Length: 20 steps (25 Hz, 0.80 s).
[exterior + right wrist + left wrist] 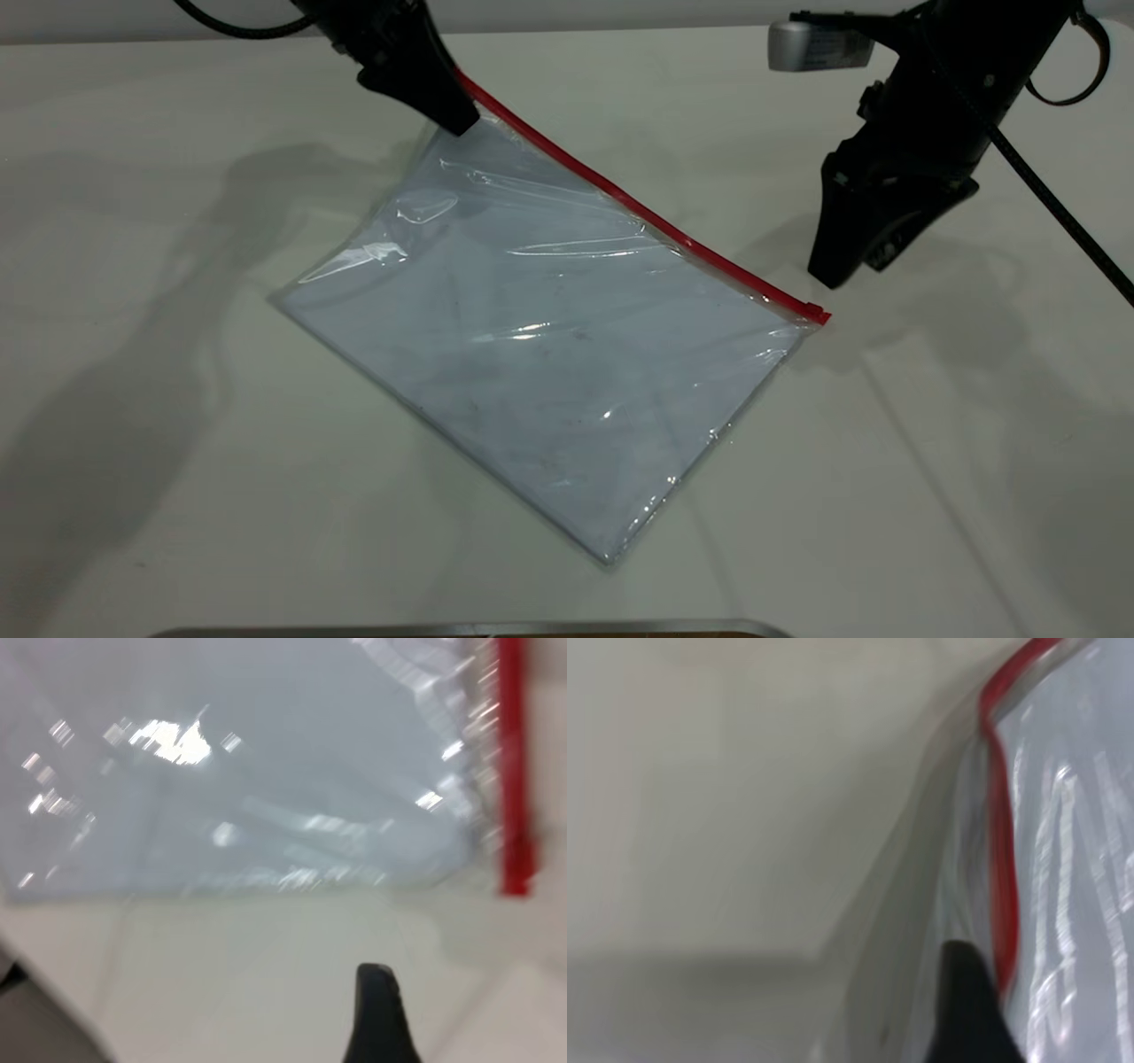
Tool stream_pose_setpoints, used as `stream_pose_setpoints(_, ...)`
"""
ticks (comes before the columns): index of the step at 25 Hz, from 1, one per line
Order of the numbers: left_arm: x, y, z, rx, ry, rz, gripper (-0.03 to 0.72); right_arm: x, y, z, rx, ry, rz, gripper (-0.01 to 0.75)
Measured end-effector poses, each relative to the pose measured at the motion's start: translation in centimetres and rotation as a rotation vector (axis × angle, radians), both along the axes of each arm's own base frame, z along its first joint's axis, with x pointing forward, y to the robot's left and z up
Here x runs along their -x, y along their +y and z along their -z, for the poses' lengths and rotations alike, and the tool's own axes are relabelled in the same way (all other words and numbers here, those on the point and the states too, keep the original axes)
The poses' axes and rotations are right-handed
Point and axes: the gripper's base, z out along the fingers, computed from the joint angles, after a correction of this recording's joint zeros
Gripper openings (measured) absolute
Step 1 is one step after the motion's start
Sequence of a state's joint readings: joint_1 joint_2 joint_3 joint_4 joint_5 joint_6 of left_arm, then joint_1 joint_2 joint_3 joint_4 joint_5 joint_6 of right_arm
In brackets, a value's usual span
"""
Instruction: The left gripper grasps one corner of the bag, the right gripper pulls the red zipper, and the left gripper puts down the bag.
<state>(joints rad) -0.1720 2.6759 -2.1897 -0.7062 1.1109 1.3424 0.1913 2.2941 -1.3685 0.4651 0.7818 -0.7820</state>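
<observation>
I see the clear bag (540,346), white paper inside, red zipper (638,211) along its far edge; left gripper (447,111) opens over its far-left corner (469,102); right gripper (837,266) unclear.

**Materials and finishes**

Bag (532,354): clear, glossy plastic film, wrinkled, streaked with highlights; pale matt paper inside. Red zipper (638,208): smooth, bright plastic strip. Desk (133,399): matt off-white surface. Left hand (443,97) and right hand (850,239): matt black plastic.

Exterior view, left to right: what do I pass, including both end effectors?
Left end effector at the bag's far corner → bag → red slider tab → right end effector, hanging clear of the bag.
</observation>
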Motion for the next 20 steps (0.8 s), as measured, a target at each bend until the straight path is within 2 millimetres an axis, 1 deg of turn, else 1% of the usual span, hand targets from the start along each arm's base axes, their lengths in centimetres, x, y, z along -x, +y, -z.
stream_pose_setpoints(2, -0.3, 0.5, 0.2, -0.074, -0.006, -0.055, 0.584, -0.7, -0.1, -0.4, 0.008, -0.073, 0.02, 0.583)
stream_pose_setpoints(5, -1.2, 1.3, -0.7, -0.184, -0.033, -0.217, 0.606, -1.8, -0.2, -2.2, 0.014, -0.207, 0.052, 0.583)
stream_pose_setpoints(8, -1.6, 2.2, -3.6, -0.267, -0.035, -0.378, 0.603, -2.6, -0.3, -6.1, 0.003, -0.35, 0.074, 0.583)
stream_pose_setpoints(9, -1.5, 2.5, -5.0, -0.292, -0.033, -0.418, 0.6, -2.6, -0.3, -7.5, -0.003, -0.385, 0.077, 0.583)
stream_pose_setpoints(12, -0.8, 3.4, -9.2, -0.365, -0.006, -0.534, 0.589, -2.2, -0.4, -12.6, -0.03, -0.504, 0.082, 0.583)
stream_pose_setpoints(14, 0.0, 3.9, -12.3, -0.396, -0.004, -0.592, 0.588, -1.4, -0.5, -16.8, -0.053, -0.601, 0.085, 0.583)
stream_pose_setpoints(17, 1.1, 4.6, -16.5, -0.421, -0.028, -0.669, 0.589, 0.6, -0.9, -23.0, -0.089, -0.741, 0.089, 0.583)
stream_pose_setpoints(18, 1.5, 4.8, -18.4, -0.414, -0.057, -0.705, 0.589, 1.5, -1.1, -25.1, -0.102, -0.792, 0.091, 0.583)
stream_pose_setpoints(19, 1.9, 5.0, -19.7, -0.415, -0.08, -0.737, 0.589, 2.5, -1.2, -27.0, -0.116, -0.834, 0.092, 0.583)
stream_pose_setpoints(20, 2.2, 5.2, -21.0, -0.411, -0.102, -0.764, 0.589, 3.5, -1.4, -28.5, -0.129, -0.863, 0.094, 0.583)
